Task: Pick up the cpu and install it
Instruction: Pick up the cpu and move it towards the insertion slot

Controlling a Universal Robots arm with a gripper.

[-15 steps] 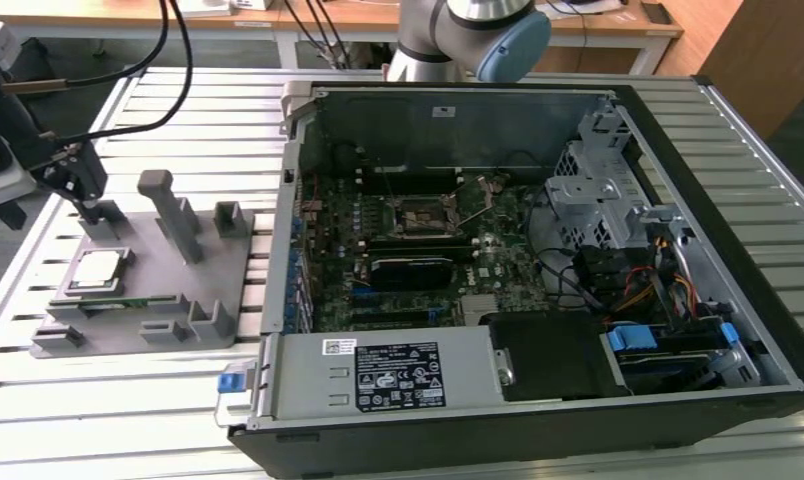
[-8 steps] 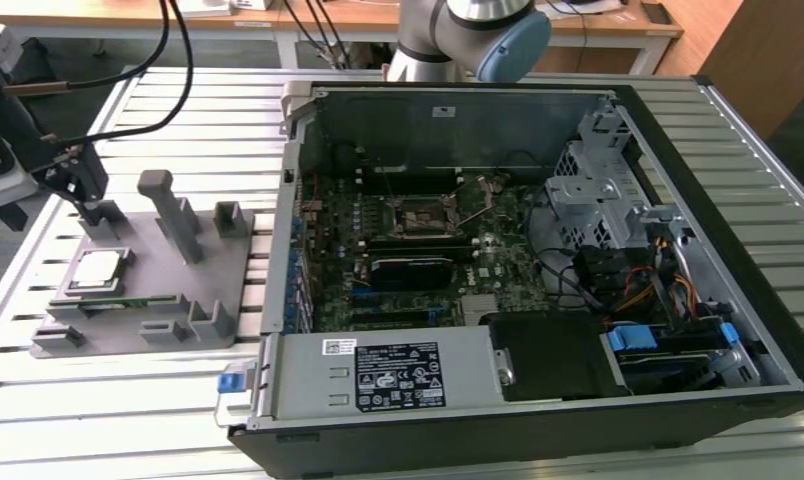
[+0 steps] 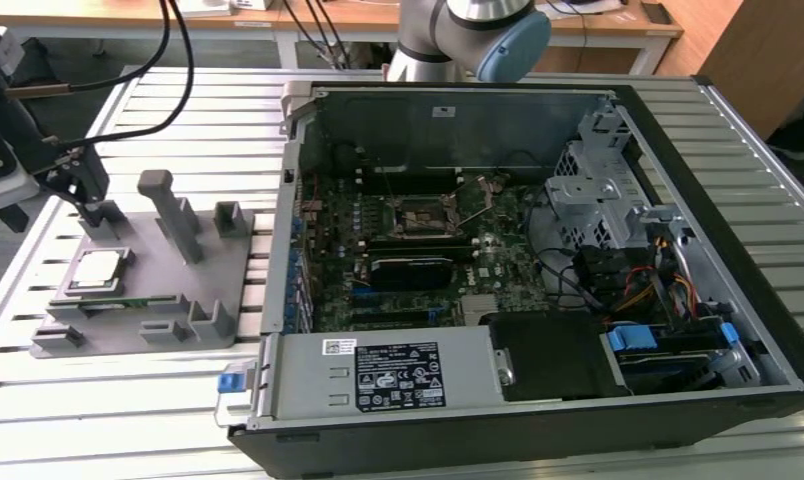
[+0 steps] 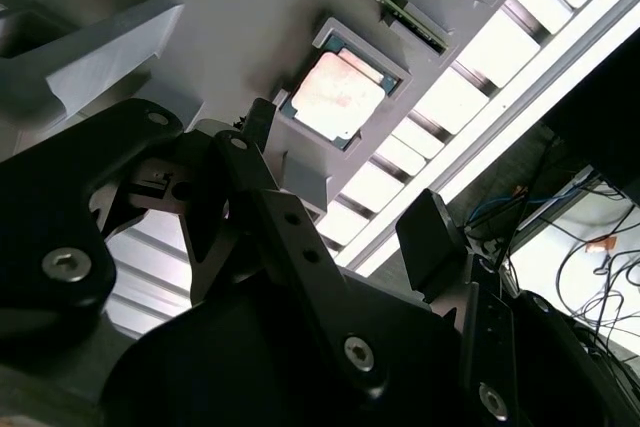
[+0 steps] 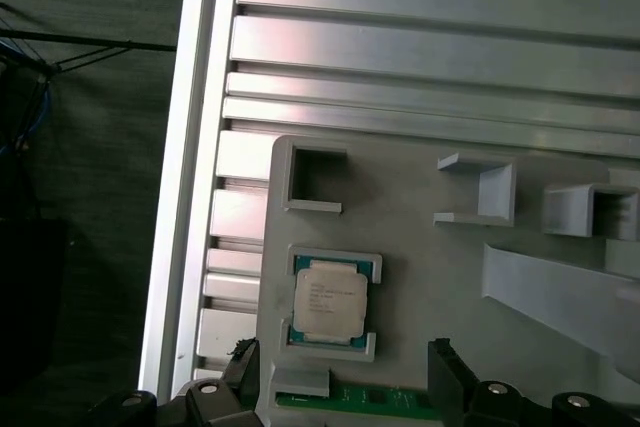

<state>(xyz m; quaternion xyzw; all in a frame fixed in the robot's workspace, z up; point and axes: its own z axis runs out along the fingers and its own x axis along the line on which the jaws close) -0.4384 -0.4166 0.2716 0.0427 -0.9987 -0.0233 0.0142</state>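
The cpu, a flat silver square, lies in a shallow pocket of the grey fixture plate on the exterior view's left. Both wrist views show the cpu seated in its framed recess. My gripper hangs just above the fixture, close beside the chip. It is open, with nothing between its black fingers. The gripper has one fingertip out to each side of the cpu's pocket, clear of the chip. The black socket sits on the motherboard inside the open case.
The open computer case takes up the middle and right of the slatted aluminium table. Upright grey posts rise from the fixture near the cpu. A green memory stick lies along the fixture's edge. A power supply sits at the case front.
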